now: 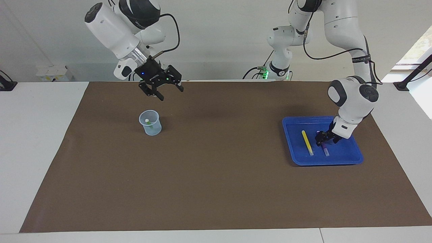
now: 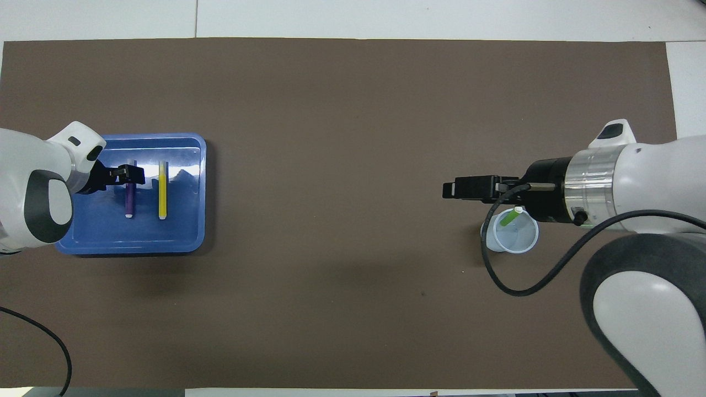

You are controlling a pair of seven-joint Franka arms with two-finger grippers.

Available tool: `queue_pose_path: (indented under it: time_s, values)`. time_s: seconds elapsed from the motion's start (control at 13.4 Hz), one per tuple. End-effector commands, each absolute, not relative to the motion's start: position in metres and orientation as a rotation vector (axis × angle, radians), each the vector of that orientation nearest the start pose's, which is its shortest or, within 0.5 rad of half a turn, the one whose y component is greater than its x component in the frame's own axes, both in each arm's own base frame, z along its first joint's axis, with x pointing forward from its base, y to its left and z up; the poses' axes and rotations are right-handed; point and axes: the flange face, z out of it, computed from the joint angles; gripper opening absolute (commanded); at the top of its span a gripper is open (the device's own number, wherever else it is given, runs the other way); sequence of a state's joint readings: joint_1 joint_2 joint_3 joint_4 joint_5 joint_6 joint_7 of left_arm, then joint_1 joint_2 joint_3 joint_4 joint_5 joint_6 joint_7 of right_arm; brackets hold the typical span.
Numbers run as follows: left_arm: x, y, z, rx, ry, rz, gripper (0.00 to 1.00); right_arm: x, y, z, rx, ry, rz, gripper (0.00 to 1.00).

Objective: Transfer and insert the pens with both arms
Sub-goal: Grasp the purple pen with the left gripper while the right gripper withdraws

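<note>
A green pen (image 1: 149, 122) (image 2: 510, 216) stands tilted in a clear plastic cup (image 1: 150, 127) (image 2: 517, 238) toward the right arm's end. My right gripper (image 1: 169, 92) (image 2: 453, 189) hangs open and empty over the brown mat beside the cup. A yellow pen (image 1: 307, 142) (image 2: 162, 190) and a purple pen (image 1: 325, 149) (image 2: 129, 201) lie side by side in a blue tray (image 1: 351, 158) (image 2: 132, 248). My left gripper (image 1: 325, 140) (image 2: 130, 175) is down in the tray, open, its fingers on either side of the purple pen's middle.
A brown mat (image 1: 216, 182) (image 2: 353, 99) covers most of the white table. The right arm's black cable (image 2: 496, 275) loops over the mat beside the cup.
</note>
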State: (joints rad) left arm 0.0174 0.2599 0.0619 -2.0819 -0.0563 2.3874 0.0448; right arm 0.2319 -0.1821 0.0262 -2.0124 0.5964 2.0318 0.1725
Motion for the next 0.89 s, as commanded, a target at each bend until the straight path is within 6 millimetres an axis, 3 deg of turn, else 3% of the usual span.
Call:
queue_pose_path:
  time_s: [0.0,0.22,0.37,0.52,0.82]
  values:
    - [0.595,0.044,0.299,-3.144,-0.062,-0.069,0.83,0.496,0.206,0.571,-2.476,0.322,-0.074,1.0]
    - [0.592,0.043,0.297,-3.147,-0.062,-0.026,0.65,0.485,0.247,0.575,-2.435,0.398,-0.099,1.0]
    - [0.591,0.046,0.297,-3.148,-0.069,-0.004,0.37,0.481,0.261,0.578,-2.409,0.438,-0.112,1.0]
    - [0.59,0.049,0.296,-3.148,-0.076,-0.004,0.0,0.475,0.274,0.577,-2.387,0.494,-0.099,1.0]
    - [0.593,0.049,0.3,-3.147,-0.079,-0.016,0.0,0.469,0.285,0.579,-2.35,0.565,-0.065,1.0]
